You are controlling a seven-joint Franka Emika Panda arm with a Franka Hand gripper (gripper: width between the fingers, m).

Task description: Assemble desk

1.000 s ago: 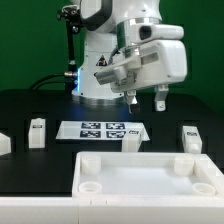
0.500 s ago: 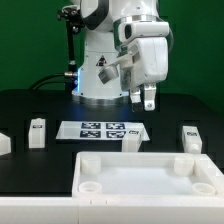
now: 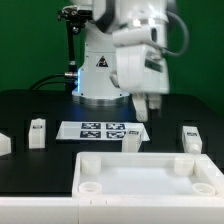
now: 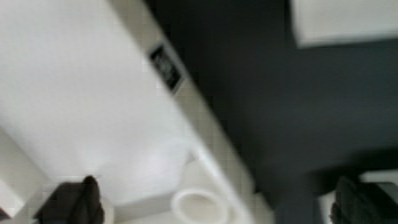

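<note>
White moulded plastic, so the kit is likely handling as light, stiff and a bit slick, not fragile. Going across the exterior view: one leg is sitting cut off at the left edge, a second leg is standing just right of it, and the marker board is lying centre-left. A third leg is standing mid-frame just beside the far rim of the desk top, which is filling the lower centre and right on the black table. A fourth leg is standing at right. Legs are asking for a pinch across two flat opposite faces; the top is too broad, so only its rim is offering a hold. The gripper is hanging above the third leg, carrying nothing; in the wrist view its fingers are showing spread wide over a corner socket. Against half a second ago, the wrist is turning further and the gripper is sitting slightly lower; the parts are staying put.
</note>
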